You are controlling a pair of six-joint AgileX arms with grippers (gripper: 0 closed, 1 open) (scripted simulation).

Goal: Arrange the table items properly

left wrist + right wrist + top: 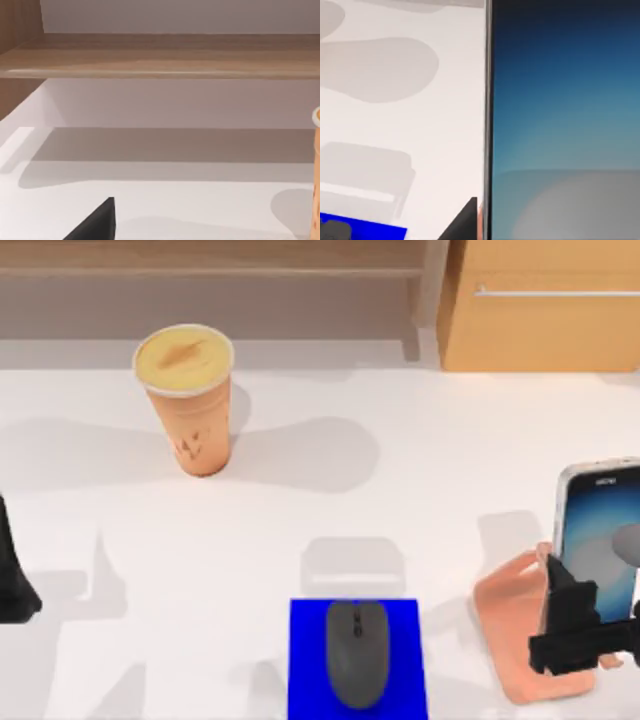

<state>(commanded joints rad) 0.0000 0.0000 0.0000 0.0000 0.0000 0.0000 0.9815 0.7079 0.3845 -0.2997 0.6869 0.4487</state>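
My right gripper [592,625] is shut on the lower part of the smartphone [603,525], holding it upright over the salmon-pink stand [510,625] near the table's right edge. The phone's blue screen [565,120] looms close in the right wrist view. The dark grey mouse [357,652] lies on the blue pad [310,665] at the front centre. The orange cup [192,405] with a cream-yellow top stands upright at the back left, and its edge [316,190] shows in the left wrist view. My left gripper [15,585] is parked at the table's left edge.
A wooden shelf [210,265] runs along the back, with a wooden cabinet [540,310] at the back right. White tabletop [400,500] stretches between the cup, the pad and the stand. A corner of the blue pad [365,231] appears in the right wrist view.
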